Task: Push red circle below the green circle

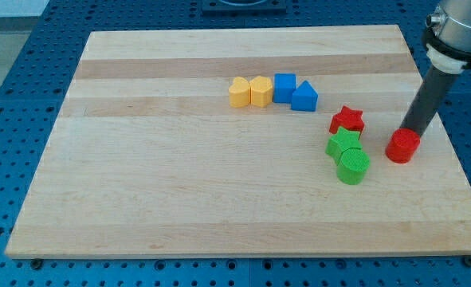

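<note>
The red circle point(402, 147) lies near the board's right edge. The green circle point(353, 167) lies to its left and slightly lower, touching the green star point(344, 143) above it. My tip point(408, 129) stands at the red circle's upper edge, touching it or nearly so, with the dark rod rising up and to the right.
A red star point(347, 119) sits just above the green star. Higher up is a row of a yellow heart-like block point(239, 92), a yellow hexagon point(261, 90), a blue cube point(284, 87) and a blue triangle point(304, 96). The wooden board's right edge point(450, 151) is close to the red circle.
</note>
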